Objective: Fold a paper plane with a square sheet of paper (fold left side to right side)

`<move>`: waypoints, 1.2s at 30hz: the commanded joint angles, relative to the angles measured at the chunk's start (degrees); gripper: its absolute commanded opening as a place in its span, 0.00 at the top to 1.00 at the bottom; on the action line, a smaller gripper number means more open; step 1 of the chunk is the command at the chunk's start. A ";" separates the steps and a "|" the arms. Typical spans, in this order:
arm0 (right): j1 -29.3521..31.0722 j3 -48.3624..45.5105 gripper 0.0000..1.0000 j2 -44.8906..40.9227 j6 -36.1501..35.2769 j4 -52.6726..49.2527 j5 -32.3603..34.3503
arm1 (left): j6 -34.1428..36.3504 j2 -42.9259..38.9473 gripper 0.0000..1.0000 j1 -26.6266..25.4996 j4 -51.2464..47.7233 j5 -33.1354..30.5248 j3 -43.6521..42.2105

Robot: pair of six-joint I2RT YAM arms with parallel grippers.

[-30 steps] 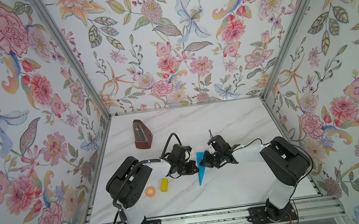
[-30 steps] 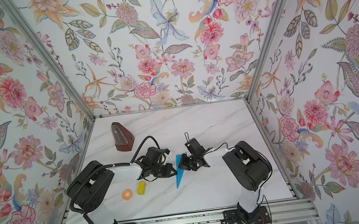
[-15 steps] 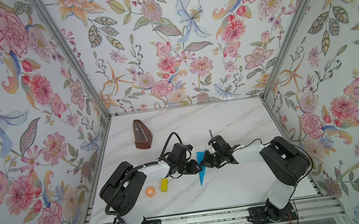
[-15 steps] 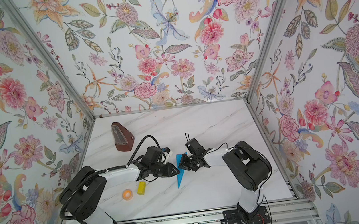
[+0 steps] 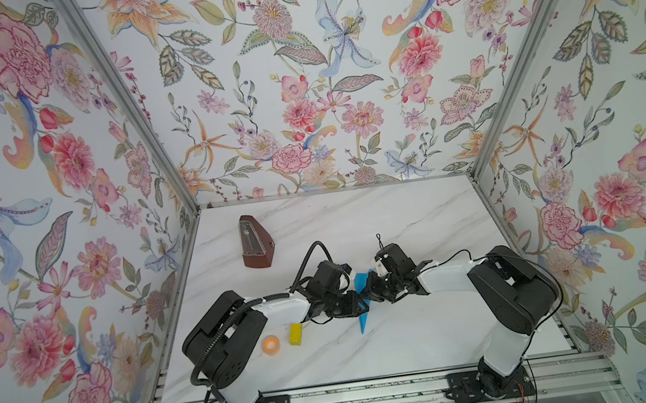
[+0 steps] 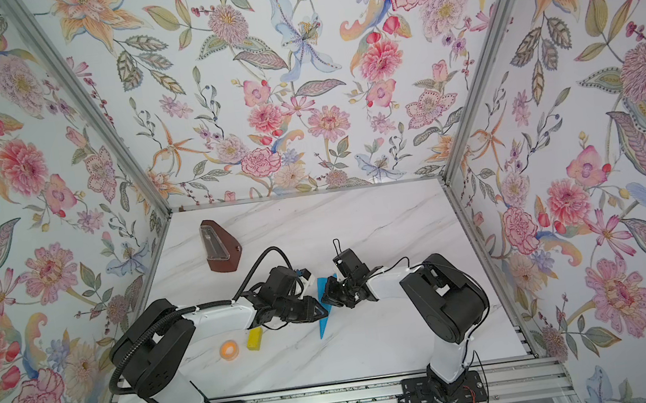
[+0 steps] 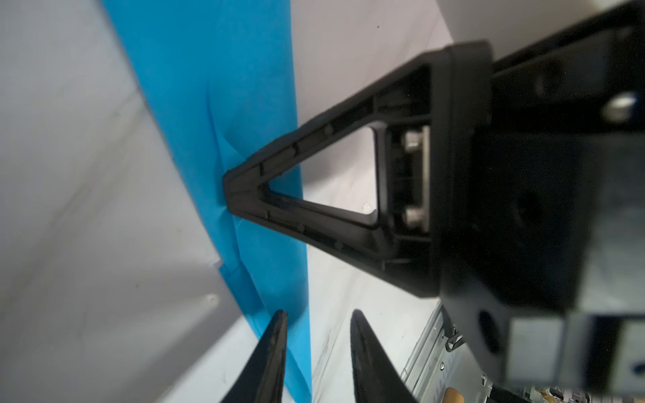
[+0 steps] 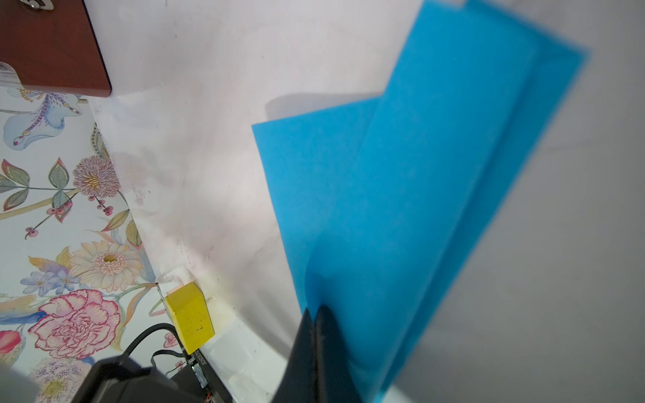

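right gripper (image 8: pixel 313 315): closed tight, pinching the paper plane (image 5: pixel 364 319) | left gripper (image 7: pixel 318 314): slightly parted over the plane's edge, gripping nothing | plane: pointed, on the surface (image 5: pixel 393 340)

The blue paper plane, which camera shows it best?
The right wrist view: the paper plane is large there, with its flap and layers plain. The left wrist view shows one strip of it; in both top views it is only a small sliver.
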 commanded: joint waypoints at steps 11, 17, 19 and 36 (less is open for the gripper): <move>0.51 -0.38 1.00 1.03 0.40 -1.32 1.20 | -0.80 0.94 0.69 -0.44 -1.09 -2.97 -0.36; 0.50 -0.54 1.00 0.95 0.52 -1.11 1.13 | -1.11 1.98 0.80 -0.66 -0.38 -2.59 0.21; 0.49 -0.48 1.00 0.98 0.52 -1.06 1.11 | -1.13 2.25 0.82 -0.78 -0.45 -2.62 0.16; 0.27 1.17 1.00 -1.16 -0.91 -4.10 2.11 | 1.49 3.42 0.99 -0.75 -5.75 -7.34 -0.28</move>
